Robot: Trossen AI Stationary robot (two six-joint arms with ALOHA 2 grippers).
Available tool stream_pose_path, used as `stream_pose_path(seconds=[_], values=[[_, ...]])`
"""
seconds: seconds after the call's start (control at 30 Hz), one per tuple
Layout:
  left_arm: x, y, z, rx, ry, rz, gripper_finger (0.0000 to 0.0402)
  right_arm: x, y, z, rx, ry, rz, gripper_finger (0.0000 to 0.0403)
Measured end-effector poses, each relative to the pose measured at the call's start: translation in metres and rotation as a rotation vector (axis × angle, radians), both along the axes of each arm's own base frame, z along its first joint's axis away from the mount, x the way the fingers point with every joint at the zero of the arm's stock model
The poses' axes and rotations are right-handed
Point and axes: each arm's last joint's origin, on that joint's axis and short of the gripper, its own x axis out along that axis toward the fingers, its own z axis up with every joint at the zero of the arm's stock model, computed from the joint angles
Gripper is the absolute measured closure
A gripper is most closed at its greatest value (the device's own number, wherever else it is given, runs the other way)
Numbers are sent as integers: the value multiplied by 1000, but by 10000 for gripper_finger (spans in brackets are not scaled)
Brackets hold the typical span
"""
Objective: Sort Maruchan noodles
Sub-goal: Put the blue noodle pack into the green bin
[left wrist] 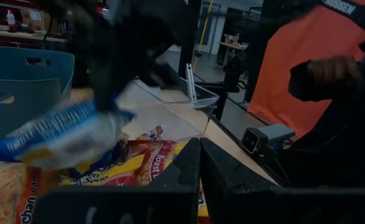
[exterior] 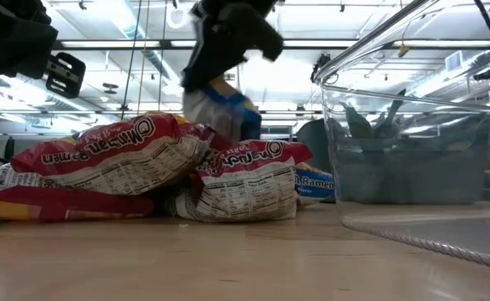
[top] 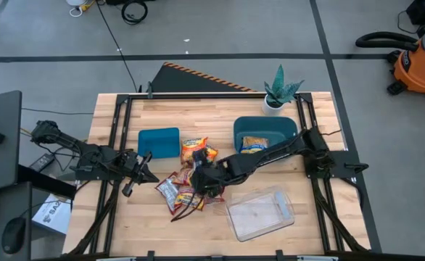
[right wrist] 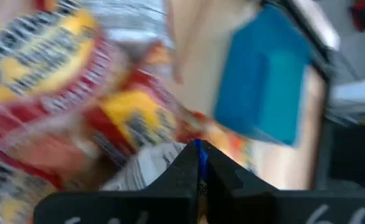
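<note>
Right gripper (top: 201,176) sits over the packet pile (top: 187,185), which lies just beside the clear tray (top: 260,213) on the side toward the left arm. Its fingers are closed narrow on a blue-and-yellow packet (left wrist: 58,134); in the right wrist view a blue edge of the packet (right wrist: 199,163) shows pinched between the fingertips. In the low view the same packet (exterior: 224,113) hangs under the gripper, raised clear above the pile, tilted. The pile's remaining packets are red-and-yellow and orange kinds, overlapping each other on the table (top: 125,225); two lie label-down in the low view, with a blue one partly hidden behind them, next to the tray wall. One packet (top: 254,144) lies inside the larger teal bin (top: 265,130), on the far side of the tray beside the plant (top: 279,90). The smaller teal bin (top: 158,142) stands beyond the pile from the tray. Left gripper (top: 141,172) waits beside the pile, opposite the tray, fingers together, holding nothing. A person in an orange shirt (left wrist: 294,81) shows beyond the table in the left wrist view.
</note>
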Motion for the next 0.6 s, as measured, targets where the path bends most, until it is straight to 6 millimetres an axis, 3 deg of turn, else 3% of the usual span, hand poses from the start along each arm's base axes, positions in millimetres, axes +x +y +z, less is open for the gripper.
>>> stream_pose_path(seconds=[0.27, 0.6], values=[[0, 0, 0, -1, -1, 0, 388, -36, -18, 48, -173, -34, -215, 390], [0, 0, 0, -1, -1, 0, 388, -109, -44, 94, -146, 17, -533, 393]])
